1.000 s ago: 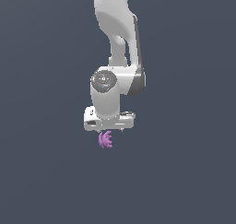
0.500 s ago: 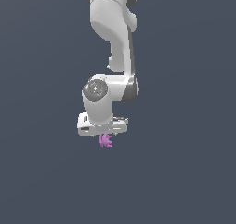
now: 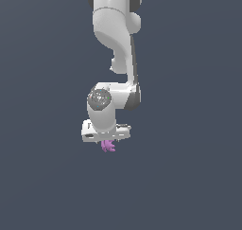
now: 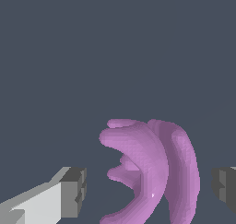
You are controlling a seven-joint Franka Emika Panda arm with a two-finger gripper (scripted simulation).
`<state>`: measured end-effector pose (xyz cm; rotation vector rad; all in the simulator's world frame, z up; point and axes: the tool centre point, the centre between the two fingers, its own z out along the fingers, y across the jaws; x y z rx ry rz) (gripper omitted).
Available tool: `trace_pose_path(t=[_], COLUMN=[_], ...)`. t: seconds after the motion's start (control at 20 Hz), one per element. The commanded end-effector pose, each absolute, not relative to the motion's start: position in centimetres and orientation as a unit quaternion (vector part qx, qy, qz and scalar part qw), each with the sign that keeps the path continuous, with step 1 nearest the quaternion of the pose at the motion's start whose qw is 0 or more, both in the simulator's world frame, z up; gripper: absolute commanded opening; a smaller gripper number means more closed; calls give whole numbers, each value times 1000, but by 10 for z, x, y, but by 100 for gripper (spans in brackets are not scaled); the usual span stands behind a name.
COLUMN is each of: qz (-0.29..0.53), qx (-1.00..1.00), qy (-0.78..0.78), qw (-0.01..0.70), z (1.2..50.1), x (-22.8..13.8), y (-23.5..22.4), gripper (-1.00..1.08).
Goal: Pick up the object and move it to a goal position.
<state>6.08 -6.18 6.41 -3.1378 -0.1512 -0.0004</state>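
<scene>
The white hand (image 3: 108,141) is straddling the small purple-pink pronged object (image 4: 152,172) with pads apart; centring before closing seems wise.

plain dark slate-grey backdrop, evenly lit, featureless

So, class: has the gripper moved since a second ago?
Yes: the gripper has come down towards the purple object, which has hardly shifted in the exterior view.

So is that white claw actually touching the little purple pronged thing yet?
Apart. The wrist view shows the small purple-pink pronged object sitting between the claw's dark fingertips, with clear background gaps on both sides.
</scene>
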Motion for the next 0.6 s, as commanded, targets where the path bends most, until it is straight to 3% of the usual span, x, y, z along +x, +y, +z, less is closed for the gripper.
trace_pose_path(t=[0.0, 0.35, 0.4, 0.55], qz=[0, 0, 0, 0], qx=[-999, -999, -999, -999], qy=[-48, -49, -49, -49], qw=[0, 0, 0, 0], z=[51, 40, 40, 40], x=[60, 62, 62, 62], y=[-62, -62, -62, -62], gripper=[100, 100, -100, -100])
